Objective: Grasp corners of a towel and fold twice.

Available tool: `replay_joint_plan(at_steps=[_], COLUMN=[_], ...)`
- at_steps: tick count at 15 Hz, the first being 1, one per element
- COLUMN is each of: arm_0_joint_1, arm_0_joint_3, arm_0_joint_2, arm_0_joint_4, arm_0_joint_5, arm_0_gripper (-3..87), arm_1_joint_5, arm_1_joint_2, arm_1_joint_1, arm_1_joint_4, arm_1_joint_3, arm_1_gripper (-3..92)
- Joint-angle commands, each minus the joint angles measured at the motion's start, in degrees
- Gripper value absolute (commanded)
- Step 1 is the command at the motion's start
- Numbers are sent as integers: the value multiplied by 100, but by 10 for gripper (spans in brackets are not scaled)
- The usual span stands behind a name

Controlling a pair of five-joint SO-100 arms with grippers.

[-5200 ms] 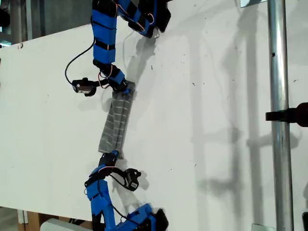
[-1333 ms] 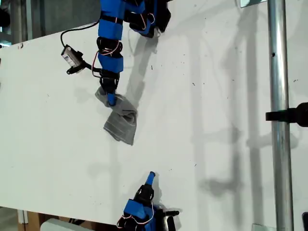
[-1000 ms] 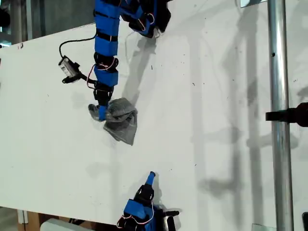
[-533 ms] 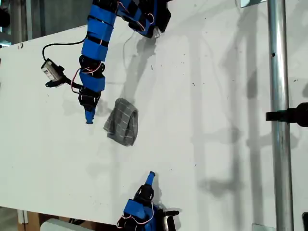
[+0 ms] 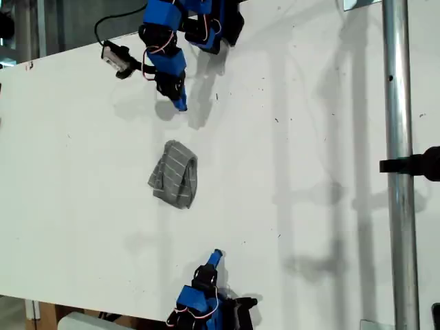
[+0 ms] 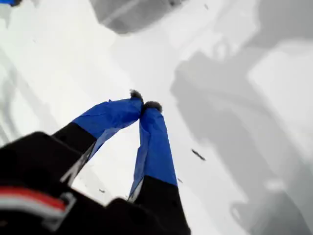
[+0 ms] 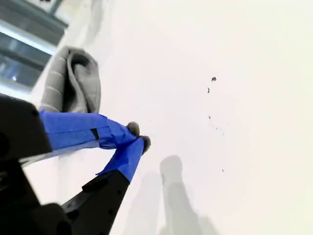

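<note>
Tools on both blue arms are pinching fully shut and gripping nothing. My first tool (image 5: 181,106) is hanging near the upper edge of the white tabletop (image 5: 309,137) in the exterior view. Its blue-taped fingertips (image 6: 155,117) are meeting tip to tip above bare board, beside a small dark scuff (image 6: 198,154). My second tool (image 5: 216,255) is pointing up from the lower edge of that view, its tips likewise pressing together (image 7: 138,136) over bare surface.

Between the two, well apart from each, the grey, pale-striped cloth towel (image 5: 175,182) is lying folded into a small, thick bundle. It is sitting towards the exterior view's left half of the tabletop, touching neither arm. Its outline is looking uneven rather than square, and in the second wrist view its near edge is curling over in a rounded roll (image 7: 73,85). In the first wrist view it is showing only as a blurred grey patch (image 6: 132,14) far ahead of the tips.

Open white board is stretching all round the towel, widest towards the exterior view's right. There a shiny upright metal pole (image 5: 397,172) with a black clamp (image 5: 412,165) is crossing the frame. The tabletop's long edge is slanting across the exterior view's upper left corner, with the towel lying well inside it.
</note>
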Motion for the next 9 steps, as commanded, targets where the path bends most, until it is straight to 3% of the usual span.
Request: replay_joint_plan(at_steps=[1,2,3,4,5,9], arm_0_joint_1=[255,448,536,536,527,501], arm_0_joint_3=[53,53,44,44,44,44], arm_0_joint_2=[-18,-9,-9,-9,0,0], arm_0_joint_4=[123,123,132,132,114,114], arm_0_joint_5=[-53,-141,246,1248,2312,2276], arm_0_gripper=[-2,-2,-2,-3,-3,-4], arm_1_joint_5=[536,1143,1371,1318,1318,844], arm_1_joint_2=[2206,3050,2918,2962,2979,2979], arm_1_joint_1=[-272,-343,-431,-492,-598,-976], arm_1_joint_4=[1178,1802,2004,2039,2039,2118], arm_1_joint_3=[967,1371,1345,1354,1345,1345], arm_1_gripper=[-3,-3,-3,12,109,117])
